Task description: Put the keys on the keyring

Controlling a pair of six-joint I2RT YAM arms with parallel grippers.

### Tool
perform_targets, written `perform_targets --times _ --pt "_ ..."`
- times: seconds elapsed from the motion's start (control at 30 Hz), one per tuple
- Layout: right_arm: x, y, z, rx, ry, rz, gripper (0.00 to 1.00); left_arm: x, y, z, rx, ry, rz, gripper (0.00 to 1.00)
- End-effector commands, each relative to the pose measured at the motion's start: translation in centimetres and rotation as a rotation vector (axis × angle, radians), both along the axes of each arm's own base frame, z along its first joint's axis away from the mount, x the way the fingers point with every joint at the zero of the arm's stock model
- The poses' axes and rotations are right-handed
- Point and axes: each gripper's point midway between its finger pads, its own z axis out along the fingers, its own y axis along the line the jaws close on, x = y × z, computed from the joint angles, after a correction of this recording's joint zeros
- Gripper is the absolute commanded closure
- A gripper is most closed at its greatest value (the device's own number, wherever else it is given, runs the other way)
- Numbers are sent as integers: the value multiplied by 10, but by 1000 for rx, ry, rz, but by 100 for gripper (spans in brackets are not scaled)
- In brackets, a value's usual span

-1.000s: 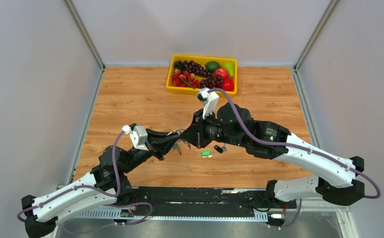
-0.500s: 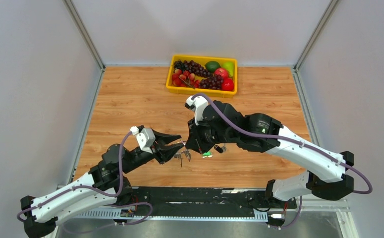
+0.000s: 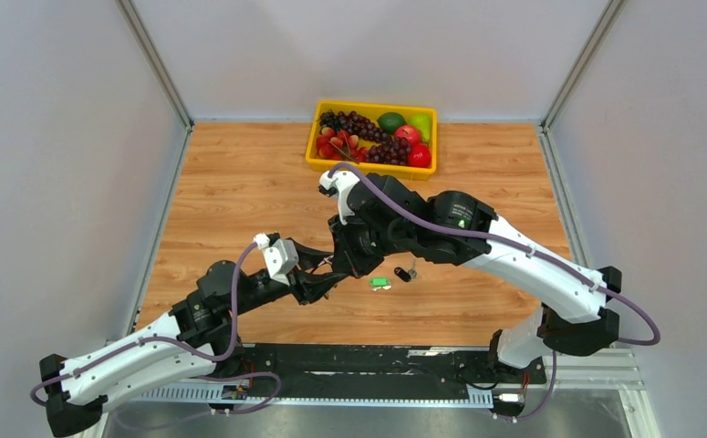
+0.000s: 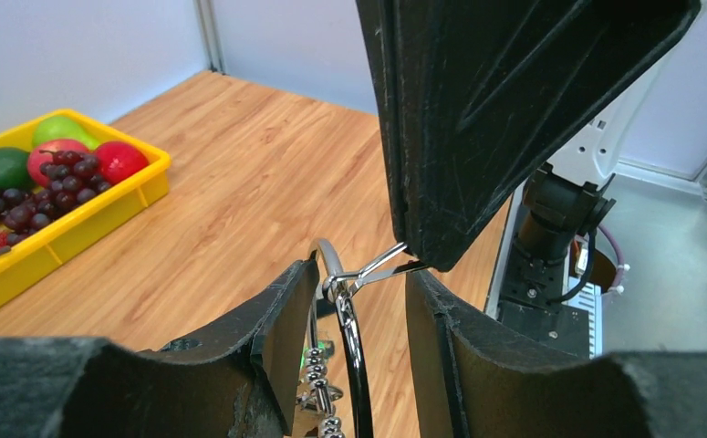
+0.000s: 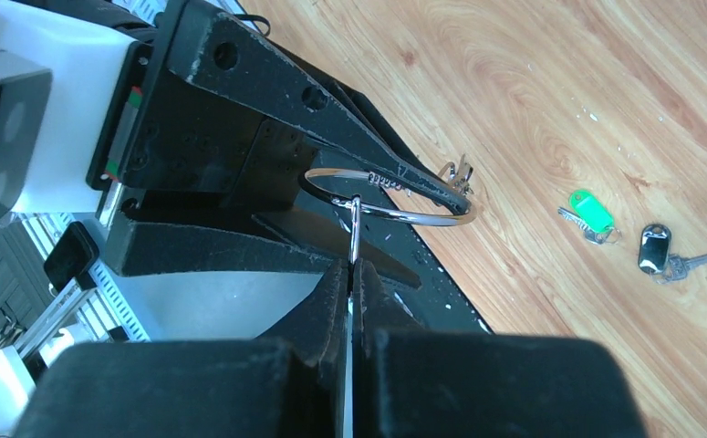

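Now: right pincer (image 5: 349, 266) clenched on a small wire link of the keyring (image 5: 402, 215), holding the ring clear above the counter (image 3: 240, 182). Opposite, left pincer (image 4: 358, 283) released, fingers straddling the ring. Both the green-headed key (image 5: 590, 206) and black-headed key (image 5: 652, 246) lie side by side toward the counter's near edge, mid-width. Judgement: keys light, stiff, blades slick; take by the plastic head. Ring springy, may twist.

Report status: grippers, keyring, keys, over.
Right gripper shut on keyring by its thin loop. Left gripper open, fingers either side of ring. Green key and black key loose on table, not threaded. Nothing blocking them.
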Motion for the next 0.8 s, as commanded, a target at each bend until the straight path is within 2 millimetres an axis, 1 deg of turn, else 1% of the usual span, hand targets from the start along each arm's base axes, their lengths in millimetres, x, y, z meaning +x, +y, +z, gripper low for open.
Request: perform_targets --times 0.0,0.27,0.47,0.53,0.57,0.6,0.63,0.67,0.77 --pt "-2 -5 10 -8 8 11 100 -4 4 34 -71 -87 -10 49" --pt "-2 -3 5 -49 29 11 100 -1 11 44 -94 -131 26 49" --pt "-3 -1 13 -31 32 17 100 1 11 42 -102 -145 32 51" --pt "-3 -1 13 -32 35 17 100 0 12 45 -118 -158 35 53" --pt "-3 -1 13 -32 37 18 100 0 13 43 -120 -160 36 55" --pt "-4 -1 14 -32 39 19 100 -1 14 47 -139 -173 38 57" --pt "-4 -1 14 -32 41 22 100 0 15 46 -140 -176 41 60" --pt "-5 0 15 -33 44 23 100 -1 16 48 -150 -187 43 62" --pt "-6 0 15 -34 51 26 100 0 16 47 -153 -196 45 72"
